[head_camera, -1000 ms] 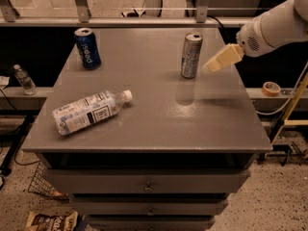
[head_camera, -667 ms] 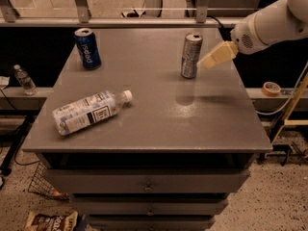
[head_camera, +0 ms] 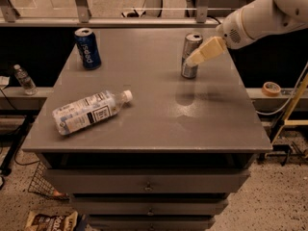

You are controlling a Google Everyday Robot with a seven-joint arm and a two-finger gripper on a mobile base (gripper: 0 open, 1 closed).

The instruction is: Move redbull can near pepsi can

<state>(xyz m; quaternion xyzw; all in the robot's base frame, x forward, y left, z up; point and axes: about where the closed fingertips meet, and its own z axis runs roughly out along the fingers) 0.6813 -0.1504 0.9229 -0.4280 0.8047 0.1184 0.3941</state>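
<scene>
White "pepsi" lettering down the pepsi can [head_camera: 87, 48] — bottle label [head_camera: 95, 112] unreadable, gripper [head_camera: 191, 61] by redbull can [head_camera: 190, 45]

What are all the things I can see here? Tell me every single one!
table: one, grey, with drawers, centre.
redbull can: one, silver, upright, table's back right.
pepsi can: one, dark blue, upright, table's back left.
plastic bottle: one, clear, lying on table's front left.
small bottle: one, clear, ledge left of table.
tape roll: one, tan, ledge right of table.
snack bag: one, brown, floor, bottom left.
robot arm: one, white, reaching from upper right.
end effector: one, cream, at redbull can's right side.
</scene>
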